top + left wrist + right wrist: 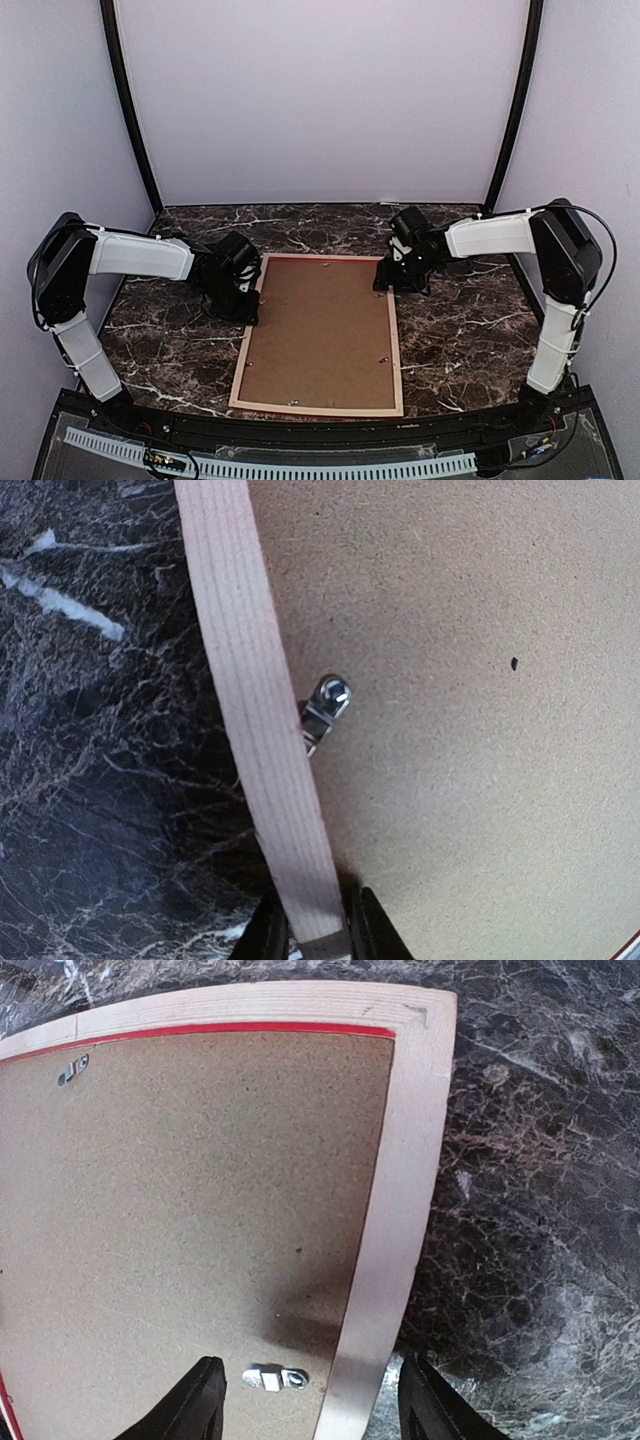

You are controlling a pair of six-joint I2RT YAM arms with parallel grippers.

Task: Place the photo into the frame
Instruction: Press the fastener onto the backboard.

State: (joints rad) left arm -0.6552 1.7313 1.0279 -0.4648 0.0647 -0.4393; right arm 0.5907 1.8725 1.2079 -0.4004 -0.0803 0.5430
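Marble table, pale-wood frame face-down, left jaws gripping rail, right jaws released.

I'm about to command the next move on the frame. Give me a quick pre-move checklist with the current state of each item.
1. Left gripper clamped on the frame: ok, closed against both sides of the left rail.
2. Right gripper released: ok, jaws wide, straddling the right rail without gripping it.
3. Frame flat on the table, pale back up: ok.
4. Backing board seated between the rails: ok.
5. Turn clips locking the board: cannot tell from these views.
6. Photo inside the frame: cannot tell, the board hides whatever lies beneath.
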